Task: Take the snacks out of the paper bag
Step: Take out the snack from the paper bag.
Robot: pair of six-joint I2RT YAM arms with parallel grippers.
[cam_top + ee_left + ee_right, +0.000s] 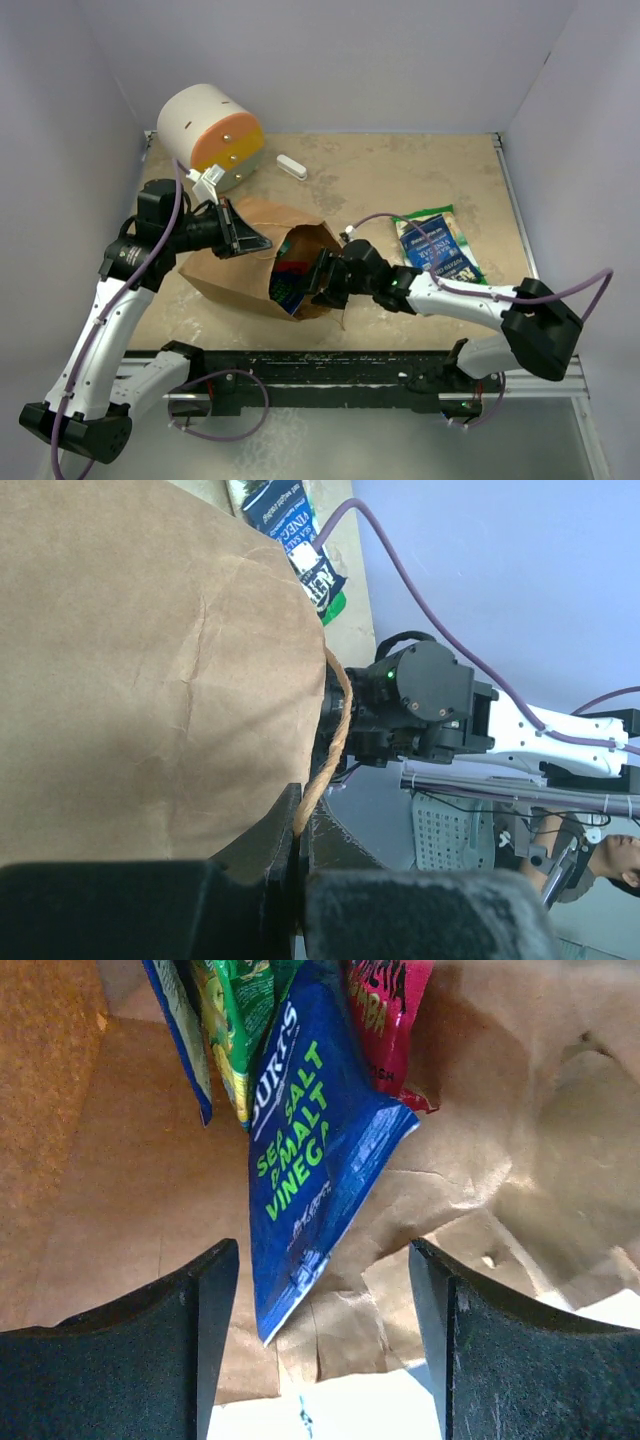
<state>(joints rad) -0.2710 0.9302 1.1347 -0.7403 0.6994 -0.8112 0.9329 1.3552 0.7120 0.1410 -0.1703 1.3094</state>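
Several packets (300,1160) cut off inside paper bag (500,1160), right fingers (130,1360) apart, left fingers (255,845) clamped on handle (336,730).

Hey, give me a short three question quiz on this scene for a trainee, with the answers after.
1. True or false: every snack is inside the paper bag.
2. The left jaws pinch: A the bag's handle, B a packet, C nothing.
3. Fill in: the open right jaws straddle a ___ packet.
Key: 1 false, a blue-white pouch lies outside; 2 A; 3 blue.
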